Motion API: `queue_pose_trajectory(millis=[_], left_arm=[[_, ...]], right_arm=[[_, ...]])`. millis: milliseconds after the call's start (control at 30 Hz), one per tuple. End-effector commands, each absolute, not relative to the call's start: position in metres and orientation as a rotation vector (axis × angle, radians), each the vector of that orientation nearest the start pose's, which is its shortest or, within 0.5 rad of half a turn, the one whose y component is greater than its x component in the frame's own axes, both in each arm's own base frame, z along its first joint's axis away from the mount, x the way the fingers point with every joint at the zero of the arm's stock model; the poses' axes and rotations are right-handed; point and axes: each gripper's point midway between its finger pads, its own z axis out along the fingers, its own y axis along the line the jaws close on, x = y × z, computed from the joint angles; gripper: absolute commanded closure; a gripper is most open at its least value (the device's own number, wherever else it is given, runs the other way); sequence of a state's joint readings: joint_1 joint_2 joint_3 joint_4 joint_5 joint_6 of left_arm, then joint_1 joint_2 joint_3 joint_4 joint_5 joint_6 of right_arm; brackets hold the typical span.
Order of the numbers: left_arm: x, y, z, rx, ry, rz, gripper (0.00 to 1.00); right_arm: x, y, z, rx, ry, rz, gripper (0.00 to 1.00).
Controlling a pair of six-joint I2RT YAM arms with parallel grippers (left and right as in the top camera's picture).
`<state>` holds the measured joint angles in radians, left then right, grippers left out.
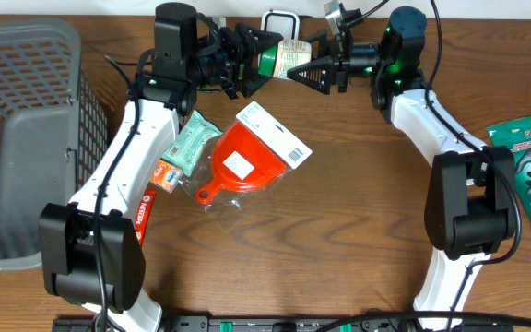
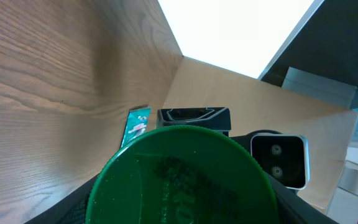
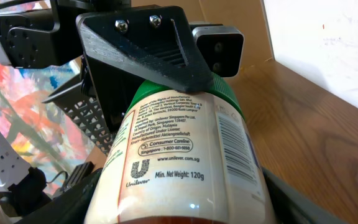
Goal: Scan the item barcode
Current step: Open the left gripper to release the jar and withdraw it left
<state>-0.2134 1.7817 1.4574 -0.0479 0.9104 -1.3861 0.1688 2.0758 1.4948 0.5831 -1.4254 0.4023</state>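
Here the jar [image 1: 286,53] hangs above the desk [image 1: 339,221]. The left end effector [image 1: 258,57] clenches its green lid [image 2: 179,180] and the right end effector [image 1: 302,66] clamps its other end. The scanner [image 1: 281,22] sits just beyond them. Nearer the left arm's base lie a red scoop [image 1: 247,161], a green packet [image 1: 190,143] and a basket [image 1: 26,55]. The barcode [image 3: 234,146] curves partly out of sight, and the jar's base is hidden.

Bright, even light; left wrist background overexposed.
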Motion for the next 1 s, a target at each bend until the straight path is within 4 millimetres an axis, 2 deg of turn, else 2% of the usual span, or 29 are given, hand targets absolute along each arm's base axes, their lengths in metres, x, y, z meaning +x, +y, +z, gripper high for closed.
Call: queue_pose_trajectory(millis=[0, 100, 133, 333, 633, 833, 967], left_arm=[[0.454, -0.237, 0.301, -0.518, 2.201, -1.809, 0.54], [0.454, -0.237, 0.301, -0.518, 2.201, -1.809, 0.41], [0.454, -0.237, 0.301, -0.518, 2.201, -1.809, 0.34], [0.454, -0.236, 0.301, -0.522, 2.200, -1.806, 0.24], [0.464, -0.230, 0.298, -0.567, 2.170, -1.744, 0.23], [0.483, -0.205, 0.293, -0.542, 2.113, -1.585, 0.23], [0.491, -0.186, 0.291, -0.497, 2.090, -1.513, 0.22]], right_arm=[[0.438, 0.257, 0.263, -1.053, 1.487, 1.572, 0.99], [0.438, 0.257, 0.263, -1.054, 1.487, 1.572, 0.99], [0.438, 0.257, 0.263, -1.054, 1.487, 1.572, 0.99], [0.438, 0.257, 0.264, -1.051, 1.490, 1.575, 0.99], [0.441, 0.252, 0.264, -1.038, 1.496, 1.569, 0.99], [0.442, 0.249, 0.264, -1.026, 1.506, 1.573, 0.99], [0.453, 0.244, 0.264, -0.937, 1.563, 1.575, 0.99]])
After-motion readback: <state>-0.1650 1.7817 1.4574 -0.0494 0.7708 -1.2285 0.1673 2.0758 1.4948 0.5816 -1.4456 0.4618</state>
